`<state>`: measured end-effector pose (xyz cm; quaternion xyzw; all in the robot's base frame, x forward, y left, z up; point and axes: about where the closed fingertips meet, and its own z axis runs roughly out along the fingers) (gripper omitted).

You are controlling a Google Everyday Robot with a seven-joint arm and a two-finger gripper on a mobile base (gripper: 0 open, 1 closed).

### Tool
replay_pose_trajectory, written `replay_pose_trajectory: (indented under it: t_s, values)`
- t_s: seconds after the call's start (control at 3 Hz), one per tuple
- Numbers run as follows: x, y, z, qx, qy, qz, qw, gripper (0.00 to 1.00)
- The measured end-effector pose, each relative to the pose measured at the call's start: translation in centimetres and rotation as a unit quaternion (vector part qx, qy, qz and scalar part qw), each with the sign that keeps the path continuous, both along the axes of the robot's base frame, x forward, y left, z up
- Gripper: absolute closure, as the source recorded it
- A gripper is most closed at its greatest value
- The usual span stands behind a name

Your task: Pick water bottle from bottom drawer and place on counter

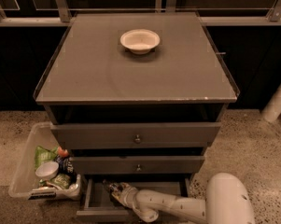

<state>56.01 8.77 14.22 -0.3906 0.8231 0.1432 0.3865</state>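
The bottom drawer (101, 213) is pulled open at the foot of the grey cabinet. My white arm reaches in from the lower right. My gripper (113, 188) is inside the drawer, near its back left, under the middle drawer's front. The water bottle shows in part, at the tips of my gripper's closing fingers. The counter (107, 73) is the broad grey glossy top above.
A white bowl (140, 40) sits on the counter near its far edge. The top drawer (137, 135) stands slightly out, the middle drawer (138, 164) less so. A clear plastic bin (23, 171) with snack packets and a small cup (47, 170) stands on the floor to the left.
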Motion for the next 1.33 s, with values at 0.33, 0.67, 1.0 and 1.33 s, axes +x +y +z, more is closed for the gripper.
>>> replay_pose_trajectory:
  t_s: [0.33, 0.67, 1.0, 1.33]
  values:
    - [0.0, 0.0, 0.0, 0.0, 0.0, 0.0, 1.0, 1.0]
    - [-0.3, -0.7, 2.0, 0.016, -0.01, 0.007, 0.9998, 1.0]
    - [-0.9, -4.3, 6.4, 0.019, -0.025, -0.009, 0.9995, 1.0]
    - [-4.3, -8.0, 10.3, 0.02, -0.015, -0.014, 0.9996, 1.0]
